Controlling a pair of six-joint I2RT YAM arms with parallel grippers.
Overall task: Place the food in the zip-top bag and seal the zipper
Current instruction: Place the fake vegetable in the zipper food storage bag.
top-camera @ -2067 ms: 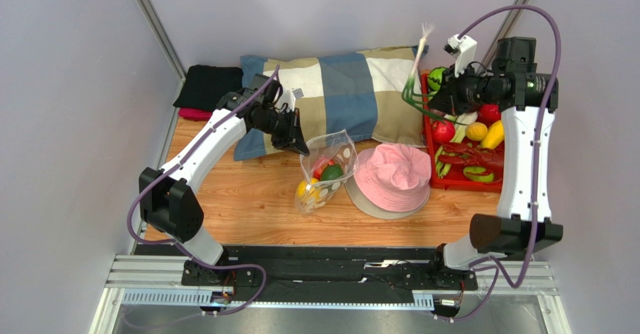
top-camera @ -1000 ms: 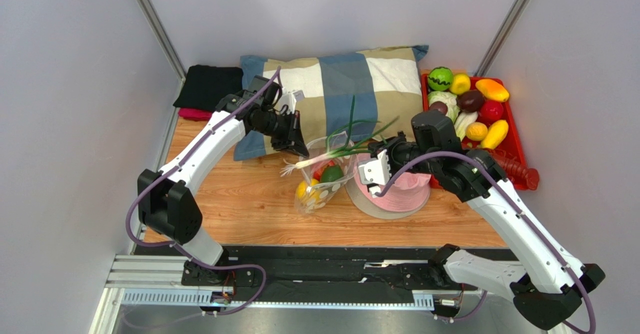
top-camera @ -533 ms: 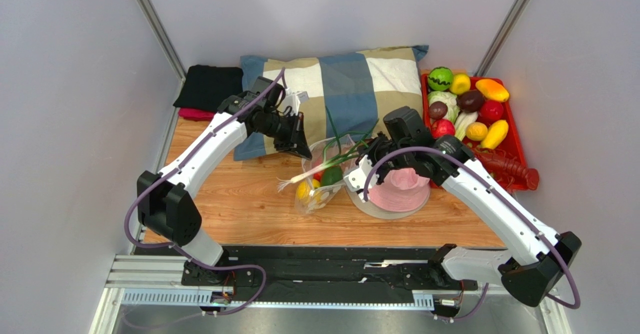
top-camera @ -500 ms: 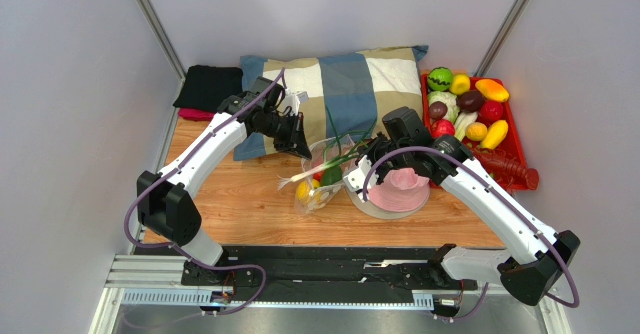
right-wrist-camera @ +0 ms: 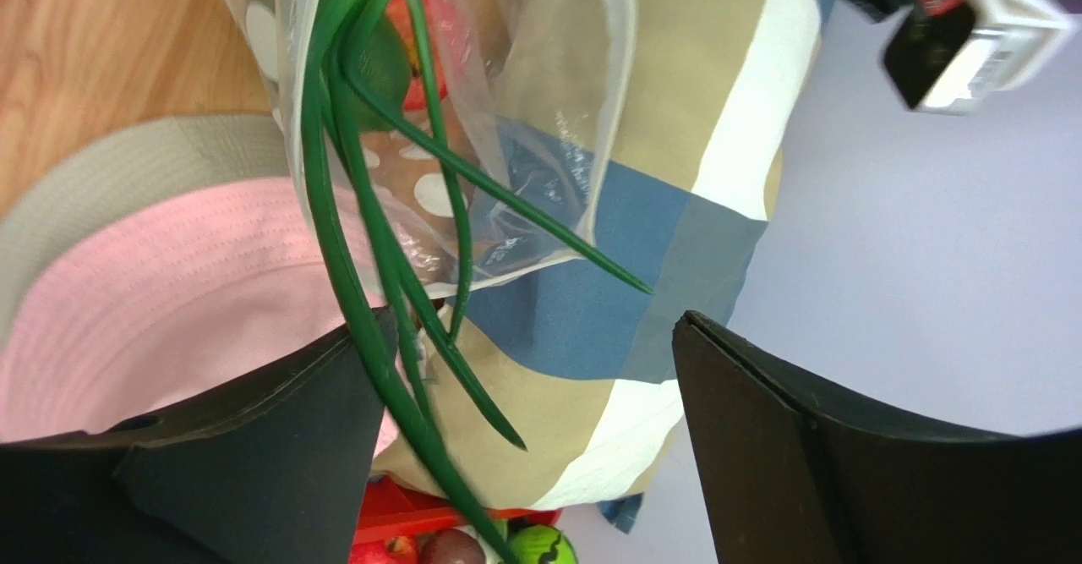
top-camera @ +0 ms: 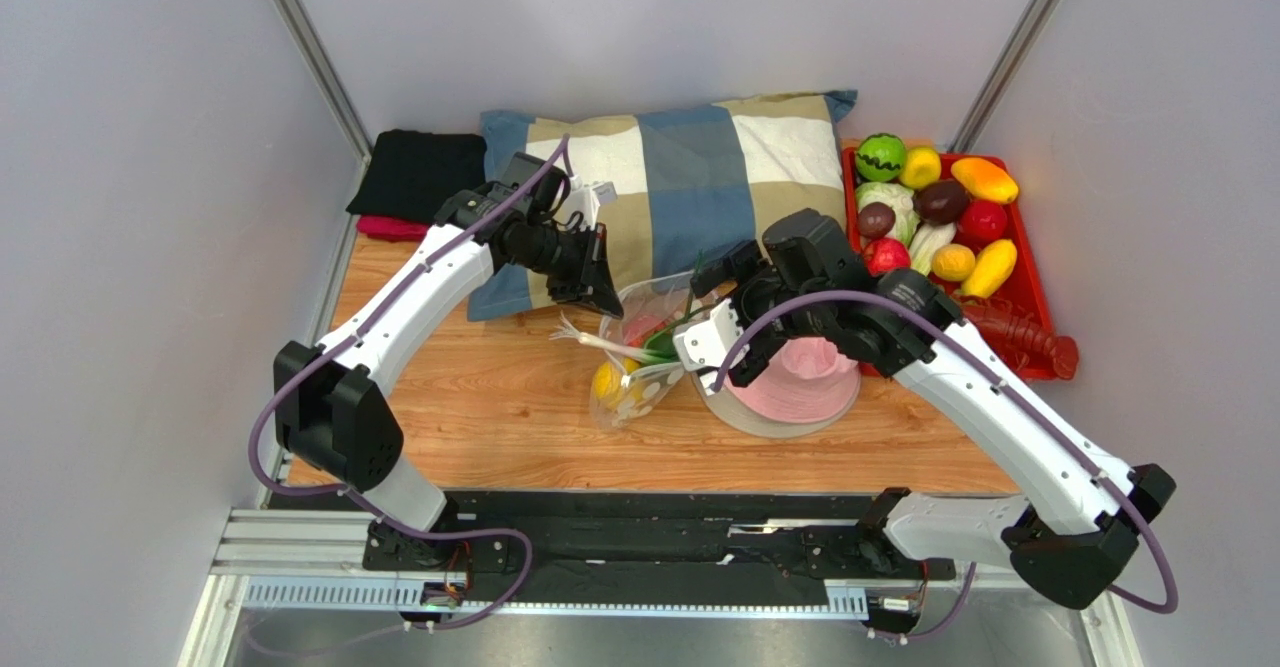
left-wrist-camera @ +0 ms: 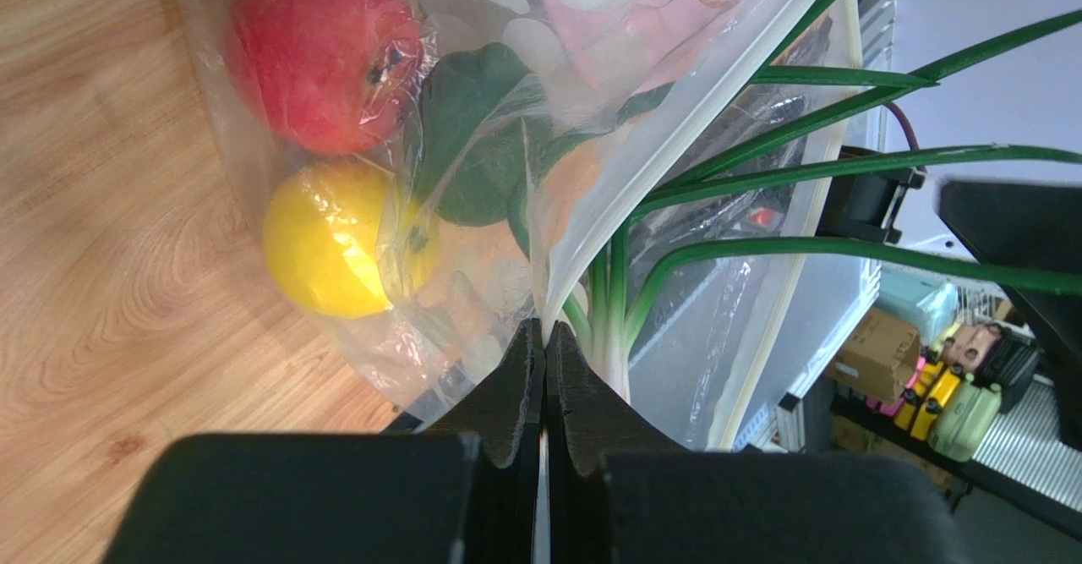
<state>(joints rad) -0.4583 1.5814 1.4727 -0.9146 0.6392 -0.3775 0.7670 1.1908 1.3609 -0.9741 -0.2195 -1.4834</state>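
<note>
Wood-grain tabletop (top-camera: 496, 397), grey booth walls, usual clutter. My left gripper (left-wrist-camera: 544, 336) was clamped tight on the rim of the zip-top bag (left-wrist-camera: 381, 336), pinching right beside the zipper (left-wrist-camera: 692, 127). That held the mouth up and gaping toward my other arm, since a floppy bag won't stay open by itself.

My right gripper (right-wrist-camera: 521, 336) had its jaws spread wide and wasn't holding anything. The spring onion (right-wrist-camera: 349, 209) leaned against one finger, stalk across the bag's mouth and green leaves fanning back over the pillow (right-wrist-camera: 661, 184). The white end was sticking out past the rim.

A red fruit (left-wrist-camera: 324, 57), a yellow one (left-wrist-camera: 337, 241) and a green one (left-wrist-camera: 470, 133) sat at the bottom of the bag. More food was still in the red tray (top-camera: 1037, 285), well off to the right past the pink hat (top-camera: 796, 375). So I'd call it partway, zipper unsealed.
</note>
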